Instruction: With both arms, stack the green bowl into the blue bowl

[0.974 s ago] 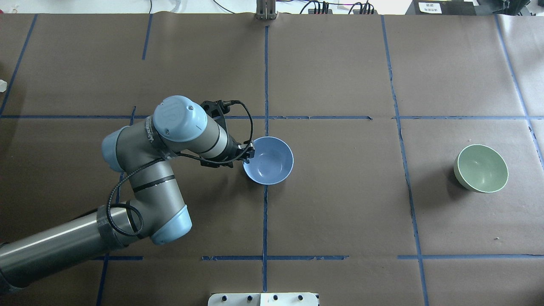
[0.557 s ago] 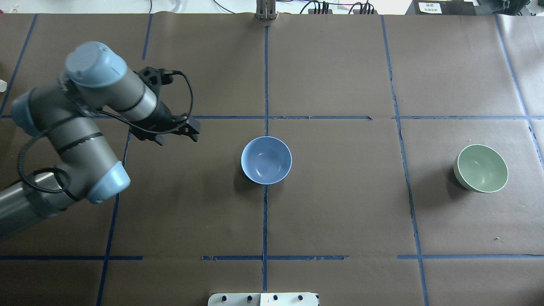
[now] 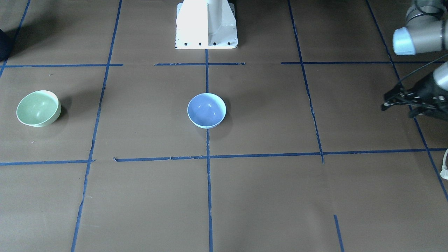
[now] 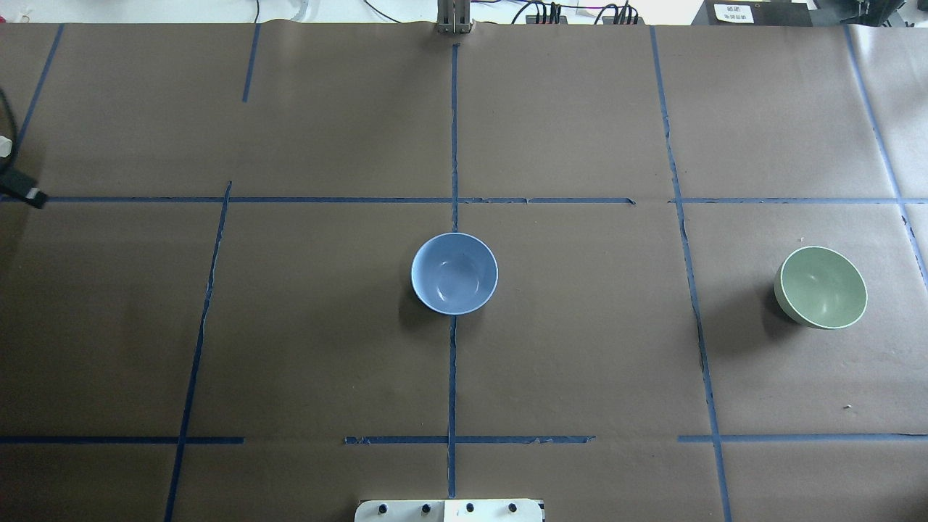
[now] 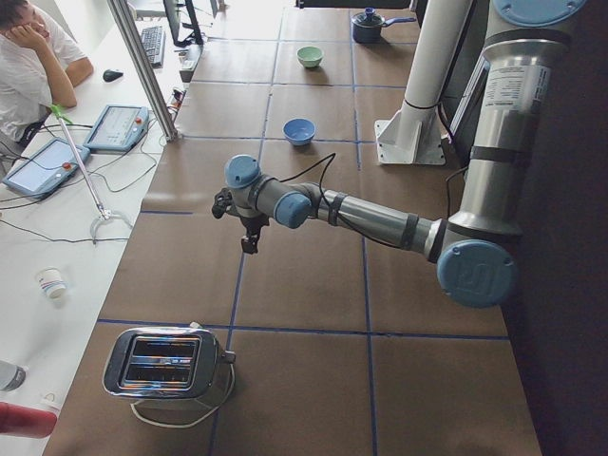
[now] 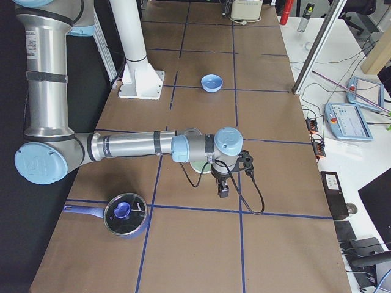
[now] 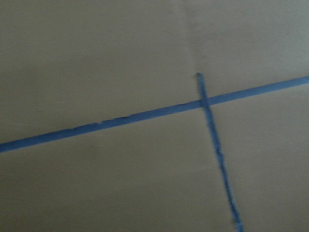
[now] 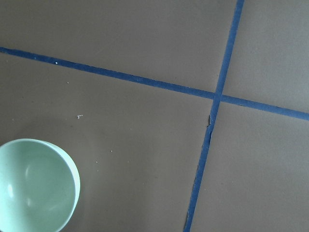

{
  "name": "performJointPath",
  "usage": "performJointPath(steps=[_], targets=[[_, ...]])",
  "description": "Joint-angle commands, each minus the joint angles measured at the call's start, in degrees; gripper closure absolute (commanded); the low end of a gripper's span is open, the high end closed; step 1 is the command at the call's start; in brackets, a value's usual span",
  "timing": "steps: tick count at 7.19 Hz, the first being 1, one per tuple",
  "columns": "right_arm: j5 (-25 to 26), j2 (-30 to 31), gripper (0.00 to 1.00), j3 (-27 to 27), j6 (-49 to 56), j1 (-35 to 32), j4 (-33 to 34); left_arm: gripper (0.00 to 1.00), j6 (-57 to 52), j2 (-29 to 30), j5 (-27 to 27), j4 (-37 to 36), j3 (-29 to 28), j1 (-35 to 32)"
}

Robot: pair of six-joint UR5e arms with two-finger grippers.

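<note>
The blue bowl [image 4: 454,273] stands upright and alone at the table's centre, on the middle tape line; it also shows in the front view [image 3: 206,110]. The green bowl [image 4: 821,287] stands upright far to the robot's right, seen in the front view [image 3: 38,108] and at the lower left of the right wrist view [image 8: 34,186]. My left gripper [image 3: 384,101] is open and empty, far out to the left, well clear of the blue bowl. My right gripper [image 6: 223,190] hovers beside the green bowl; it is open.
The white pedestal base [image 3: 206,24] stands at the robot's edge of the table. A toaster [image 5: 161,363] sits at the far left end. A blue pot with a glass lid [image 6: 125,215] sits at the far right end. Blue tape lines cross the brown paper.
My left gripper has let go of the blue bowl's rim and pulled back to the left, almost out of the overhead view. The blue bowl stays at the centre.
</note>
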State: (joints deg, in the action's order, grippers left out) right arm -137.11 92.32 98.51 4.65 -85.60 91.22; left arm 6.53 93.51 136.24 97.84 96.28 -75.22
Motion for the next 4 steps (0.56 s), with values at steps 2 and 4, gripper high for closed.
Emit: performJointPath(steps=[2,4], targets=[[3.0,5.4,0.01,-0.1,-30.2,10.2,-23.5,0.00,-22.2,-5.6,0.3,-9.9,-2.2,-12.8],[5.6,9.2,0.01,-3.8,-50.3,18.6,-47.3,0.00,-21.9,-5.4,0.5,-9.9,-2.3,-12.7]])
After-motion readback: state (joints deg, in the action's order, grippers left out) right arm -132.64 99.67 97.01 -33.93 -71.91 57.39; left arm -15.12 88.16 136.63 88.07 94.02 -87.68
